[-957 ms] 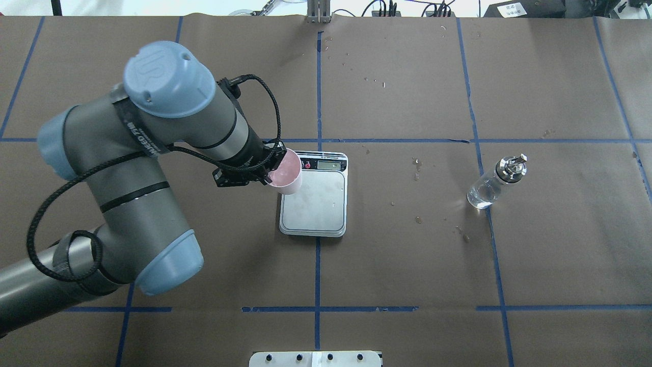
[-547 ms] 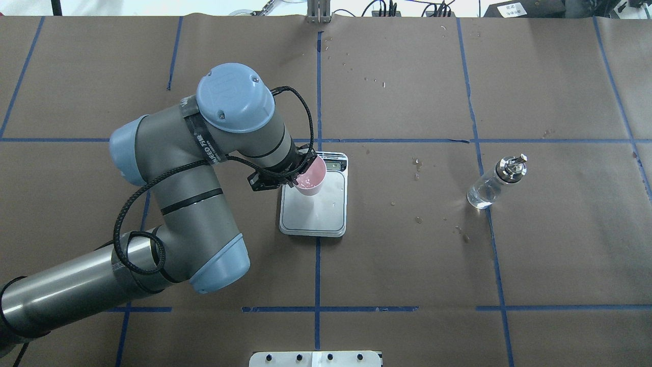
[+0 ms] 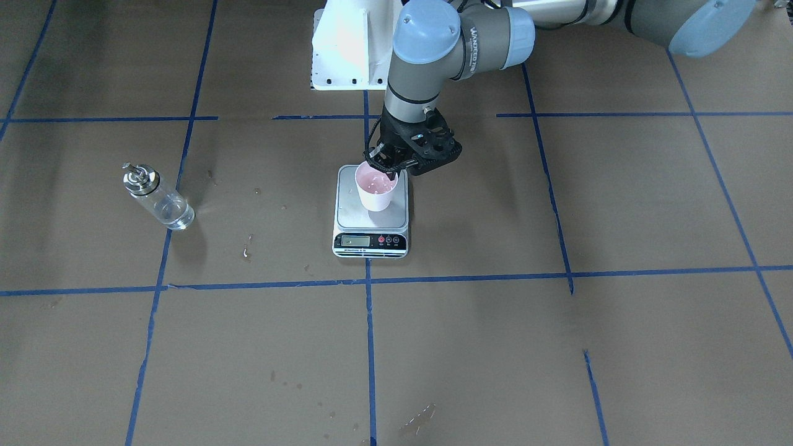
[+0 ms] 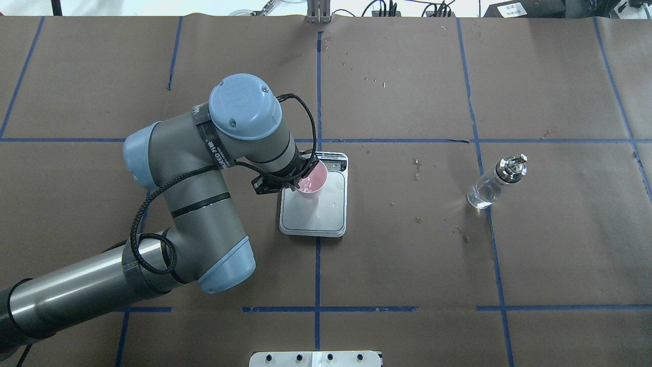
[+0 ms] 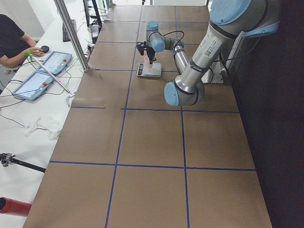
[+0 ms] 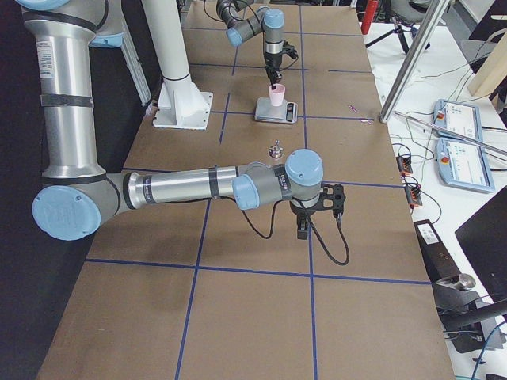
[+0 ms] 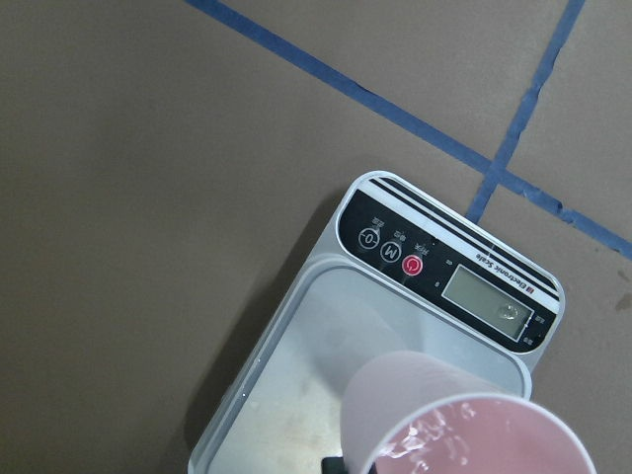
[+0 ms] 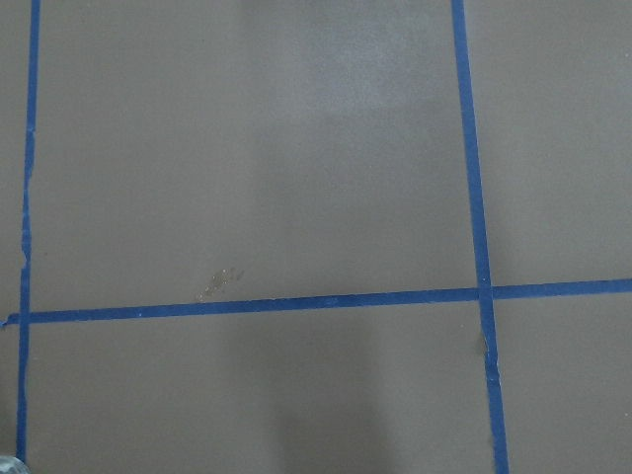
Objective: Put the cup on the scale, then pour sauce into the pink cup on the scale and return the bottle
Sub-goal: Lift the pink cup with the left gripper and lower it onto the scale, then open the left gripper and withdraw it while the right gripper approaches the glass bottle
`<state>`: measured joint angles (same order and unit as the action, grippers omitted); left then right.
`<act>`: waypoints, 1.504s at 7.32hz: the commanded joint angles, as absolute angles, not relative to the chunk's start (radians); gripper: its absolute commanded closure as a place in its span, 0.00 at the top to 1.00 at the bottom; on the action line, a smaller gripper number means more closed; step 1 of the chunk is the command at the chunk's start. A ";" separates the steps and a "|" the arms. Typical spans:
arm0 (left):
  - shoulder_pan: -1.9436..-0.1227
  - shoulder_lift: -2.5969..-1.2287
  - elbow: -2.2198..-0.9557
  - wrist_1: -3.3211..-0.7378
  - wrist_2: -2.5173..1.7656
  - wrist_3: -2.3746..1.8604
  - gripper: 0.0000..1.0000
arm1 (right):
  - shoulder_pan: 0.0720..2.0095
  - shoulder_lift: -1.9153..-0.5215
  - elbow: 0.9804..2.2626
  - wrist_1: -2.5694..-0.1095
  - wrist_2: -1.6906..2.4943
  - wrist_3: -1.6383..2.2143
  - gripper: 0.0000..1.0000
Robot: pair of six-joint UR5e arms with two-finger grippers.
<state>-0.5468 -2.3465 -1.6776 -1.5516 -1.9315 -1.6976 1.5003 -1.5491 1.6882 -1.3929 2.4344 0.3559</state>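
Note:
The pale pink cup (image 3: 374, 191) is upright over the silver platform of the scale (image 3: 370, 240), toward the platform's display-side half. I cannot tell whether its base touches. My left gripper (image 3: 385, 171) comes down from above and is shut on the cup's rim. Overhead, the cup (image 4: 311, 181) sits at the scale's (image 4: 321, 216) far left part, and the wrist hides the fingers. The left wrist view shows the cup (image 7: 464, 425) above the scale (image 7: 395, 247). The glass bottle (image 4: 490, 186) with the clear sauce stands alone far to the right. My right gripper (image 6: 317, 210) hangs low over bare table, and it is wide open.
Blue tape lines cross the brown paper table cover (image 4: 407, 265), with small wet spots (image 4: 417, 165) between scale and bottle. The white robot base (image 3: 347, 43) is on the near side of the scale. A person (image 5: 14, 40) sits at tablets beyond the table's far edge, by a metal post (image 5: 71, 33).
My left arm swung right and carried the cup from the scale's left edge to over the platform, lower than before. The bottle has not moved.

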 commanded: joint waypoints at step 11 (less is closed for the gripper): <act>-0.575 -2.253 -1.853 -1.512 -1.954 -1.584 1.00 | 1.500 -1.577 1.799 -1.397 2.444 0.463 1.00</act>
